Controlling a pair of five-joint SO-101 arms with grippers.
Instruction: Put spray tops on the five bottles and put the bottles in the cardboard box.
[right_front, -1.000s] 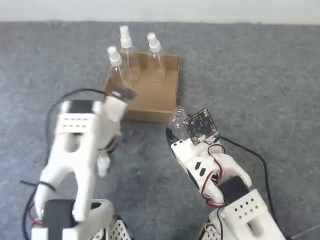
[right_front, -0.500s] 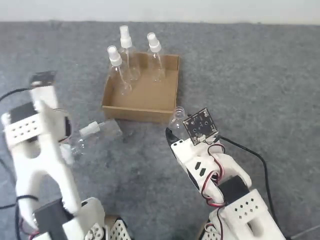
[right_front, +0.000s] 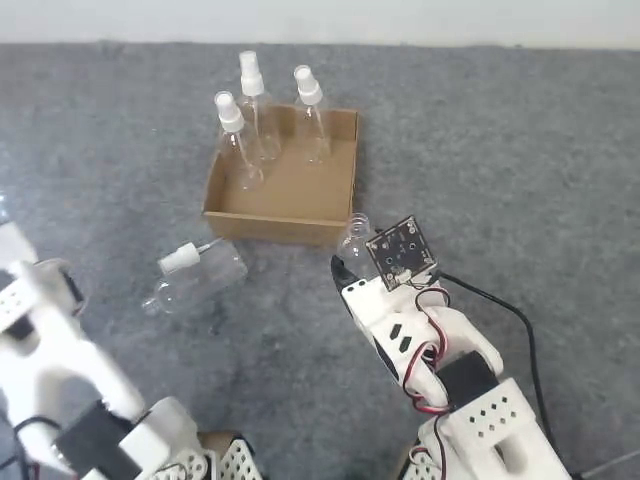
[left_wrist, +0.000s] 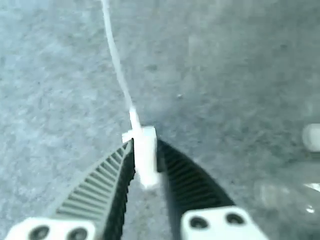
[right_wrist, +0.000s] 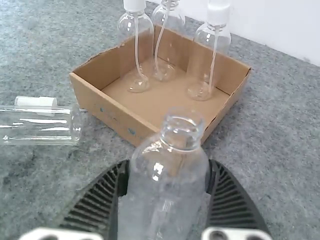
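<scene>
The open bottle (right_wrist: 167, 150) stands upright in my right pincer (right_wrist: 167, 172), which is clenched around its body, just in front of the box (right_front: 275, 228) at its near corner. My left pincer (left_wrist: 145, 150) is opening around a spray top (left_wrist: 144, 157), whose dip tube (left_wrist: 116, 60) points away over the grey tabletop (right_front: 500, 150). Three capped bottles (right_front: 258, 110) stand upright inside the box, towards its far side. A lying bottle (right_front: 200, 280) rests on its side on the tabletop, just outside the box's near wall. A loose top (right_front: 180, 260) lies against it.
</scene>
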